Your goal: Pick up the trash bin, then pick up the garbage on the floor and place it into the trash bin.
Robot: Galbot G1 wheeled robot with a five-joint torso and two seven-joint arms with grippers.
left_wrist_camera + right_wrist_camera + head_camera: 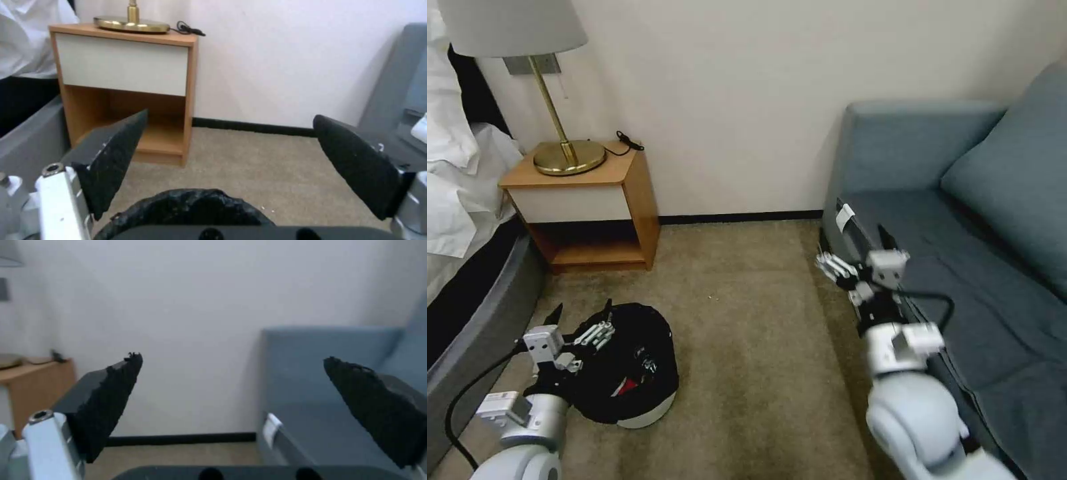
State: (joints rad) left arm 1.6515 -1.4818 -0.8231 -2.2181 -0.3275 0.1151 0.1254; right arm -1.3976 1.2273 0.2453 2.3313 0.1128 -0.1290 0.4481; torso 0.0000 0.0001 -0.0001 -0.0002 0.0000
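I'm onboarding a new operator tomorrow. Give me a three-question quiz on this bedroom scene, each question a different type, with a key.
1. True or false: the left end effector is shut on the trash bin.
2. Multiple choice: the right end effector hangs in front of A) the nightstand B) the blue sofa C) the bed.
3. Fill in: the gold lamp stands on the ____.

Key: 1 false, it is open above the bin; 2 B; 3 nightstand.
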